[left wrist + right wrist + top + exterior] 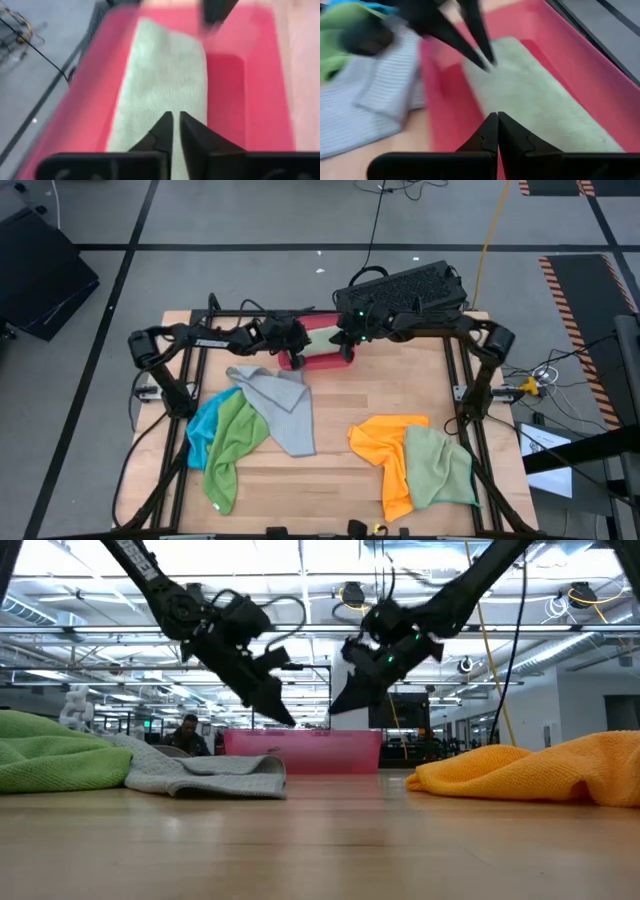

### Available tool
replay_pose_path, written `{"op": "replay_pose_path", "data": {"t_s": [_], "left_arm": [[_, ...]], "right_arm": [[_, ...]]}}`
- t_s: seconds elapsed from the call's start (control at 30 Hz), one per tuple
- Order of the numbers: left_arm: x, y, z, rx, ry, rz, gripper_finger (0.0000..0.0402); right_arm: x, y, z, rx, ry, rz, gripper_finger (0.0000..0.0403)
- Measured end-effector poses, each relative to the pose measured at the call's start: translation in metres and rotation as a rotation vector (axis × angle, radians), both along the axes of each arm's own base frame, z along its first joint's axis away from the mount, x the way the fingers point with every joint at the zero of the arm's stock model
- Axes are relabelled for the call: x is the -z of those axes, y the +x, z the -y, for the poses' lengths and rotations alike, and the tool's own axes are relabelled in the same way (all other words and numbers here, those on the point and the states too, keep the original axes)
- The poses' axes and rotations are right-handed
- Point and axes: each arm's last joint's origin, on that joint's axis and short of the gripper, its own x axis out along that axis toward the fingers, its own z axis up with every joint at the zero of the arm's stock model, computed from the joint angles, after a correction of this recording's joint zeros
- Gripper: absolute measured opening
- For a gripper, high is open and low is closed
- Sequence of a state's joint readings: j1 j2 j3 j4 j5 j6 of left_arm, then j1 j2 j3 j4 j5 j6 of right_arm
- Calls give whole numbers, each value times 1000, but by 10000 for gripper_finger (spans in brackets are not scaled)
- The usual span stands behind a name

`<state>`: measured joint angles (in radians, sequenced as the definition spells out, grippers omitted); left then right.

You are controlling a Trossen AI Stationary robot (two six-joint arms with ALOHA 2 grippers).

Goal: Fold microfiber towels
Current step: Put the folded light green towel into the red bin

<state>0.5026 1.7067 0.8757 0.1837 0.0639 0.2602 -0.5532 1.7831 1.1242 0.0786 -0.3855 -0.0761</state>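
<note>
Hovering both arms over the pink tray from above, I keep my left gripper and right gripper at its opposite ends, loose towels lying nearer than it. Low down, both hang just above its rim. My wrist views show both claws clenched, empty, over a folded pale green towel stowed inside. I can read no writing.

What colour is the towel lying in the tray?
Pale green folded towel in the pink-red tray; clearest in the left wrist view.
</note>
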Motion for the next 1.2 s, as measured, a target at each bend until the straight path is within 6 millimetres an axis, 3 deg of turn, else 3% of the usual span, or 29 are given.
{"op": "replay_pose_path", "data": {"t_s": [0.1,0.27,0.4,0.5,0.8,0.93,1.07,1.2], "left_arm": [[15,1,-3,-1,0,-51,5],[41,-1,-15,-41,-21,-123,27],[38,-3,-16,-37,11,-135,36],[25,-5,-14,-24,46,-120,30],[-38,-9,-8,-65,93,-95,5],[-53,-3,1,-84,72,-175,3],[-69,-7,18,-83,32,-193,6],[-74,-27,49,-140,-14,-197,2]], "right_arm": [[-9,-8,-16,29,-48,-5,0],[-6,-22,-42,82,-99,-52,0],[-2,-35,-67,96,-112,-75,0],[-5,-46,-84,104,-133,-66,0],[-15,-74,-121,132,-129,0,0],[-17,-68,-116,228,-177,63,0],[-17,-50,-98,207,-183,107,0],[-16,-20,-68,173,-146,64,0]]}}
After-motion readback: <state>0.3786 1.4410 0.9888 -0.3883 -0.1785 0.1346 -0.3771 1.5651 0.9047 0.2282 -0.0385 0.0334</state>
